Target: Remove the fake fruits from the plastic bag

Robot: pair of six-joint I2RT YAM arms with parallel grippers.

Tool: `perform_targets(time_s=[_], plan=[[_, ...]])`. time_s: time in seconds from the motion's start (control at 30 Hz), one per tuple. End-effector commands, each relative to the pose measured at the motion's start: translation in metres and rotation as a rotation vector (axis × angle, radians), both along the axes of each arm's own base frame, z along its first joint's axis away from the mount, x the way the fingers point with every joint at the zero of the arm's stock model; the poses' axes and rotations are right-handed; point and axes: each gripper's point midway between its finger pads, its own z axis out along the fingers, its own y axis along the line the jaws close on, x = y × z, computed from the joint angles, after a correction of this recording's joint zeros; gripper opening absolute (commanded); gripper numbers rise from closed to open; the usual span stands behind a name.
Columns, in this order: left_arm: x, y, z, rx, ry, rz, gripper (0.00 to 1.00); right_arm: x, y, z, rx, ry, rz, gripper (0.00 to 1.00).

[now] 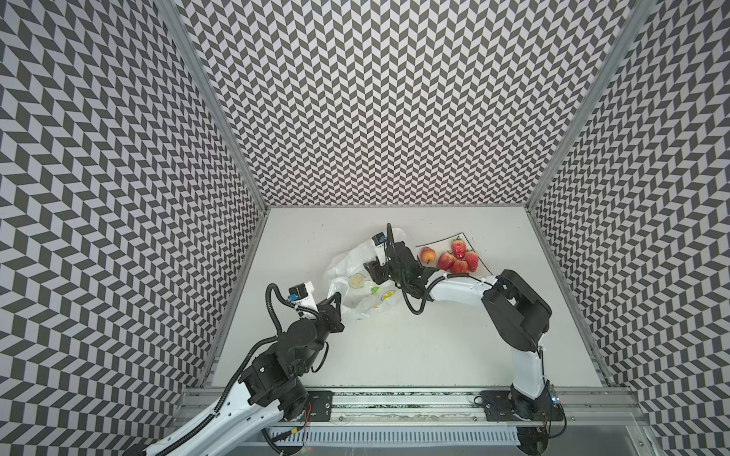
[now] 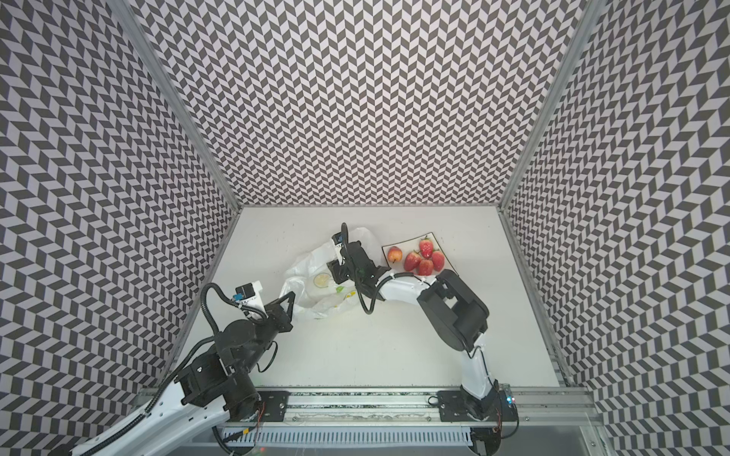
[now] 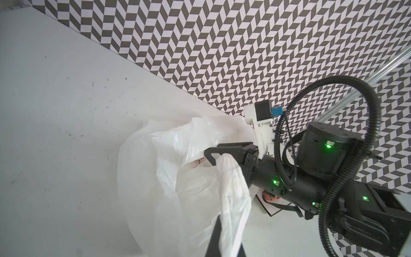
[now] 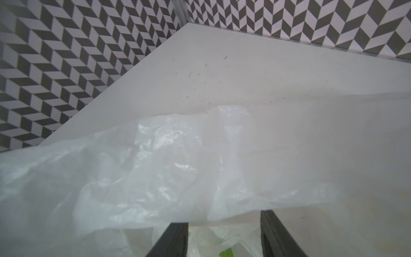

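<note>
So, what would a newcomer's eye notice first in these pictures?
The red fake fruits, four strawberries and a peach-like one, clustered on the plate toward the far right of the table. Next, the crumpled white plastic bag mid-table: the left gripper pinches its near edge while the right gripper reaches into it.

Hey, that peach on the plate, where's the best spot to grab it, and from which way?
Grip the peach across its round middle, coming straight down from above. It sits by itself on the plate, a gap apart from the strawberries, so fingers should fit on either side. Its glossy rounded top offers little to pinch.
</note>
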Motion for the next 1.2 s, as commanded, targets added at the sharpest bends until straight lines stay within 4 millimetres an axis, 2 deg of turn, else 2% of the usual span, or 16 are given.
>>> perform_targets(time_s=[0.0,0.1,0.27,0.43,0.5,0.57,0.63,0.7,0.77,0.83,0.93,1.07,1.17], plan=[[-0.004,-0.002,0.014,-0.014,-0.01,-0.029,0.04,0.025,-0.007,-0.013,0.036,0.002,-0.175,0.55],[-0.006,-0.003,0.015,-0.021,-0.005,-0.04,0.02,0.036,0.0,-0.021,0.037,-0.004,-0.194,0.58],[-0.007,-0.012,0.018,-0.028,-0.004,-0.081,0.01,0.049,-0.002,-0.032,0.043,-0.023,-0.262,0.69],[-0.006,-0.018,0.018,-0.021,0.003,-0.102,0.05,0.067,0.001,-0.046,-0.002,-0.055,-0.3,0.73],[-0.006,-0.018,0.018,-0.018,0.007,-0.103,0.14,0.073,0.009,-0.056,-0.027,-0.038,-0.289,0.73],[-0.006,-0.017,0.02,-0.014,0.008,-0.1,0.34,0.079,0.015,-0.066,-0.058,-0.009,-0.288,0.71],[-0.007,-0.015,0.024,-0.011,0.005,-0.094,0.49,0.082,0.018,-0.077,-0.089,0.025,-0.285,0.68],[-0.009,-0.01,0.033,0.011,-0.007,-0.09,0.59,0.082,0.022,-0.085,-0.105,0.046,-0.271,0.64],[-0.01,0.002,0.048,0.043,-0.029,-0.055,0.68,0.08,0.023,-0.085,-0.105,0.058,-0.259,0.62],[-0.011,0.014,0.068,0.083,-0.055,-0.015,0.76,0.075,0.028,-0.071,-0.075,0.055,-0.223,0.63],[-0.008,0.025,0.094,0.184,-0.071,0.032,0.84,0.064,0.036,-0.027,0.01,0.042,-0.15,0.71],[0.009,0.023,0.12,0.364,-0.065,0.057,0.92,0.047,0.029,0.038,0.172,0.06,-0.08,0.75],[0.027,0.009,0.132,0.489,-0.075,0.007,0.94,0.033,0.015,0.062,0.249,0.12,-0.022,0.75]])
